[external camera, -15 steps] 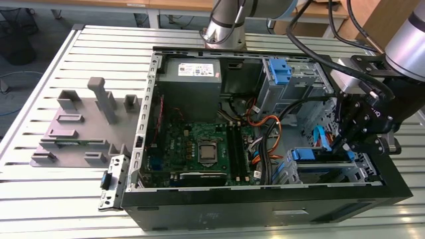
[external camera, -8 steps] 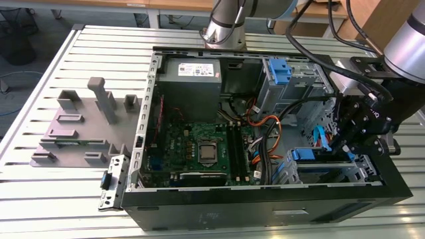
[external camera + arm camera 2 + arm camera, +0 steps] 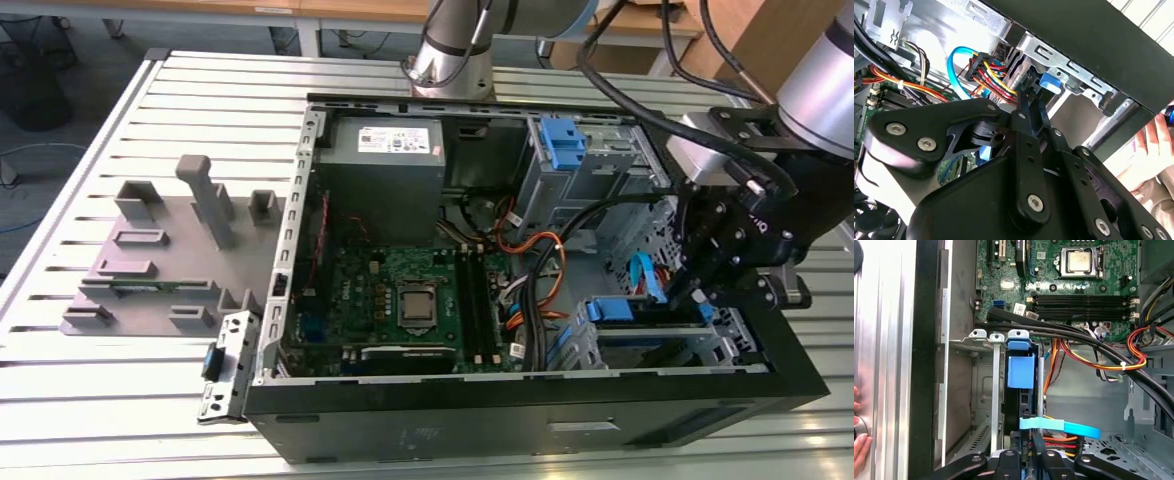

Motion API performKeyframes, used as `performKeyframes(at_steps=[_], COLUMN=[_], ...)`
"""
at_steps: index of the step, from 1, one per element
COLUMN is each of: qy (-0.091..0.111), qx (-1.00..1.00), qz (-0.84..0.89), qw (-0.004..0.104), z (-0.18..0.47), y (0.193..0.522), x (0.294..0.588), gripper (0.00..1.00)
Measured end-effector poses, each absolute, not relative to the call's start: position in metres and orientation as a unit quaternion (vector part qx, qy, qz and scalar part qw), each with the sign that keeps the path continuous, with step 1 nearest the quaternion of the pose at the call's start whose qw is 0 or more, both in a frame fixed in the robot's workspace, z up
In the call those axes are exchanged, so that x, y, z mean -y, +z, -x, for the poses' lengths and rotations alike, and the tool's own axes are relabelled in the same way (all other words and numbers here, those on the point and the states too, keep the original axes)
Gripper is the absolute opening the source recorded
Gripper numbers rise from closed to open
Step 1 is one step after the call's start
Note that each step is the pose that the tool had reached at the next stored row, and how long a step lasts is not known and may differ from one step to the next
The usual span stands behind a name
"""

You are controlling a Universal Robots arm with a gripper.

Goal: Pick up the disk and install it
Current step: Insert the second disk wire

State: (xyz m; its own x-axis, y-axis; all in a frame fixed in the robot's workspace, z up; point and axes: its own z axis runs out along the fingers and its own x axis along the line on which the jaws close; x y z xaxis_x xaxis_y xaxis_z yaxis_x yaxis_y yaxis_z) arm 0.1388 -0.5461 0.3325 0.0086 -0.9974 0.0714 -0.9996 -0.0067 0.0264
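1. The disk [image 3: 1020, 371], framed by its blue carrier, stands on edge in the drive cage [image 3: 981, 390] at the case's front corner, just beside the motherboard [image 3: 1064, 285]; in the exterior view its blue carrier [image 3: 627, 310] sits in the same cage.
2. The gripper [image 3: 703, 290] hangs directly above the disk; whether its jaws are open or clamped on the carrier cannot be told.
3. Risk, as a judgement: the light-blue data cable [image 3: 1064, 427] and the coloured power wires [image 3: 989, 75] crowd the disk's end, so they could snag or get pinched.
4. A person's hand [image 3: 1149, 150] rests near the case's outer wall, close to the arm.
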Motion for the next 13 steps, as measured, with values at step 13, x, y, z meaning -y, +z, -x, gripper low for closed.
performKeyframes(at_steps=[13], qy=[0.016], qx=[0.704], qz=[-0.709], qw=[0.034], z=[-0.139], y=[0.362], x=[0.546], gripper=[0.23])
